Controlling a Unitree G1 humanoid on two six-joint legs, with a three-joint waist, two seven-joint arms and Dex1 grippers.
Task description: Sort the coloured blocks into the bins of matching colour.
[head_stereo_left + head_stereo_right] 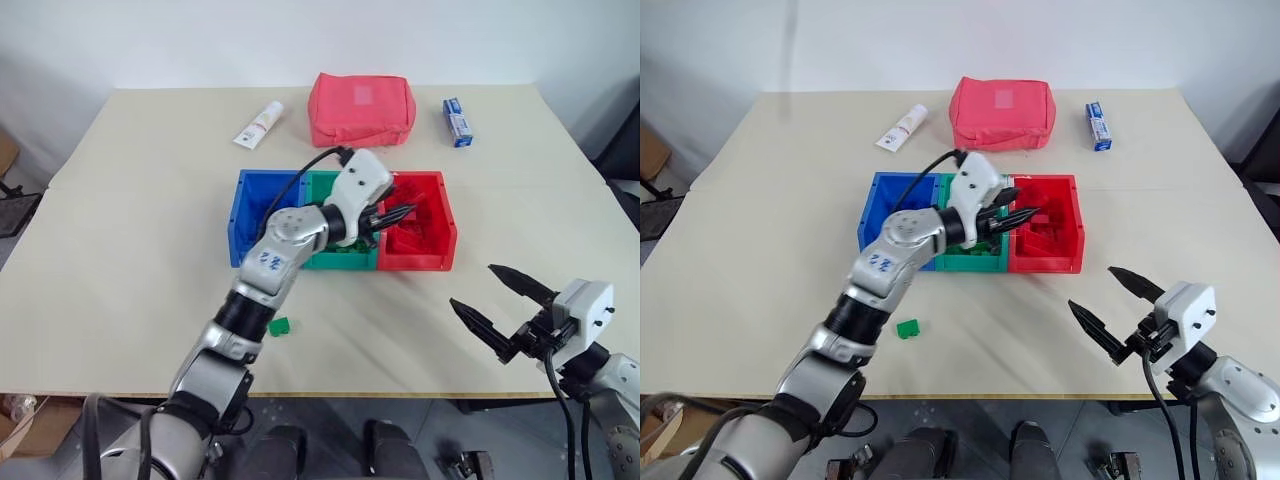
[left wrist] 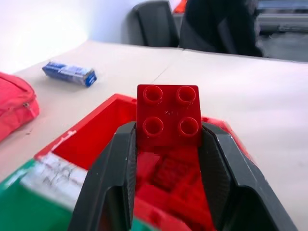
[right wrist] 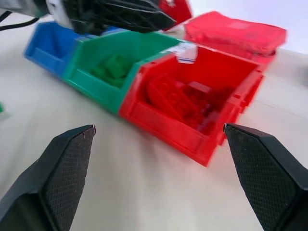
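Left gripper [image 2: 168, 144] clamps red block [image 2: 168, 115] over red bin [image 1: 440, 250]; right gripper [image 1: 505, 305] spread, empty.

The left gripper [image 2: 168, 139] clamps a red block [image 2: 168, 114] with 4 studs between its 2 black fingers [image 2: 115, 178], above the red bin [image 2: 86, 139] holding more red bricks. A blue packet [image 2: 70, 73] lies on the table [image 2: 250, 96] beyond.

The left gripper [image 1: 395, 215] and its arm cover most of the green bin [image 1: 340, 262] and the blue bin's [image 1: 252, 212] near corner. The red block's [image 2: 168, 115] lower part sits hidden between the fingers [image 2: 113, 178] — the green block [image 1: 279, 326] on the table is too small to read its studs.
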